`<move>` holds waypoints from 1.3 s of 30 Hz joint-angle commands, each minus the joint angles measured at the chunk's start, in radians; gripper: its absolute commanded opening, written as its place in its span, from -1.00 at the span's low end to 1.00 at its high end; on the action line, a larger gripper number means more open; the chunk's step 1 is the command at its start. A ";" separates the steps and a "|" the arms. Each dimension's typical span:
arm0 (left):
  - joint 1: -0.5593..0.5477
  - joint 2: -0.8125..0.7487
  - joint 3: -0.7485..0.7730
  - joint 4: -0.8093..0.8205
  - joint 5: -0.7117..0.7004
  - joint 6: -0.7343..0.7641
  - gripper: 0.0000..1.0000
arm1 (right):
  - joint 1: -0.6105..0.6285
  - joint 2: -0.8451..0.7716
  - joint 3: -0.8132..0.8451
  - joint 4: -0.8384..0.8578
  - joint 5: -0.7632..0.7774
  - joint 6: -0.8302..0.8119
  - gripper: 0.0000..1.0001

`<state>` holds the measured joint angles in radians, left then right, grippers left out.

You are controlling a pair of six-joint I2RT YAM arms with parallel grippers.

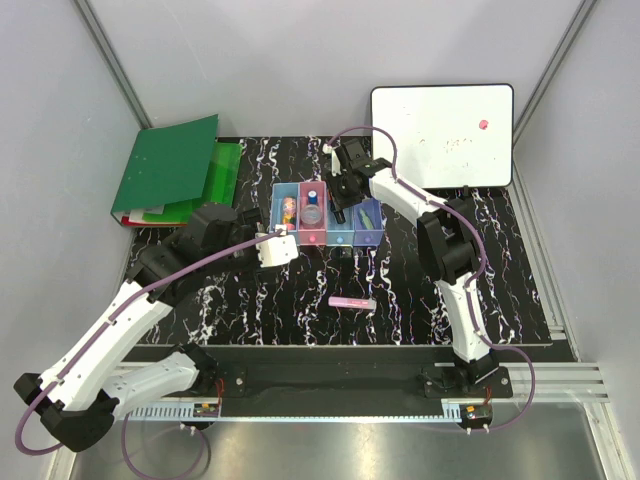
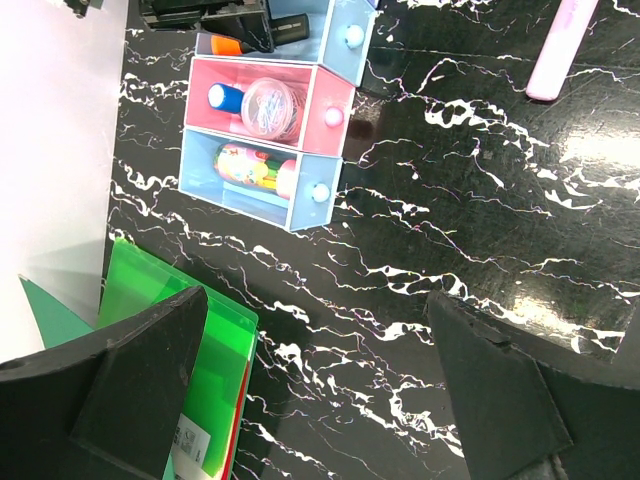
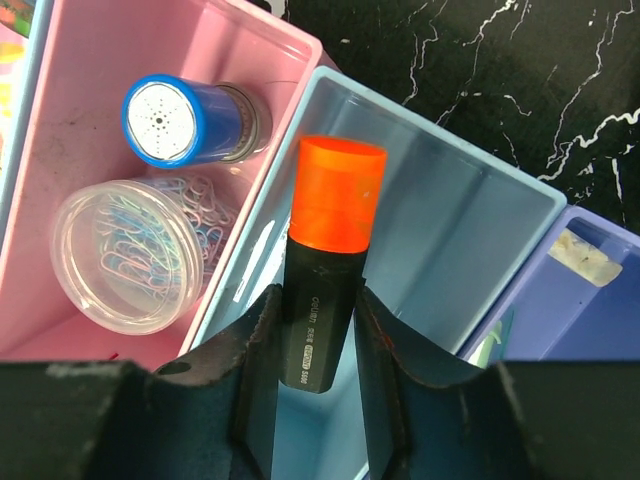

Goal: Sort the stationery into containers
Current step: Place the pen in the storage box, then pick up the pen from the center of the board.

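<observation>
- At centre, my right gripper [image 3: 320, 335] pinches the orange-capped stick [image 3: 330, 250] over the light-blue bin [image 3: 470, 230].
- Upper left, the pink bin [image 3: 90, 60] holds a blue-capped tube [image 3: 175, 120] and a clear clip tub [image 3: 130, 255].
- My left gripper [image 2: 310, 375] is spread.

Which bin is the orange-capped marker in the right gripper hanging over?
The light blue bin between the pink bin and the violet-blue bin; the other light blue bin lies beyond the pink.

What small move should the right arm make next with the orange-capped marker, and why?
Probably open the right gripper to release: its fingers flank the orange-capped marker, which hangs cap-up over the bare light blue bin beside the pink bin.
</observation>
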<state>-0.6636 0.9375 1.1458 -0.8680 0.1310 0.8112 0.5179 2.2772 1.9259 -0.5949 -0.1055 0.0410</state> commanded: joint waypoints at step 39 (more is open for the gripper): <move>0.007 -0.029 -0.086 0.024 -0.044 -0.046 0.97 | 0.007 -0.654 -0.341 -0.100 -0.028 -0.423 -0.06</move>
<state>-0.6613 0.9424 1.0695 -0.8700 0.1169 0.7811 0.5251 1.7473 1.6688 -0.6212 -0.0738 -0.2516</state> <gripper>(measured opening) 0.987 0.469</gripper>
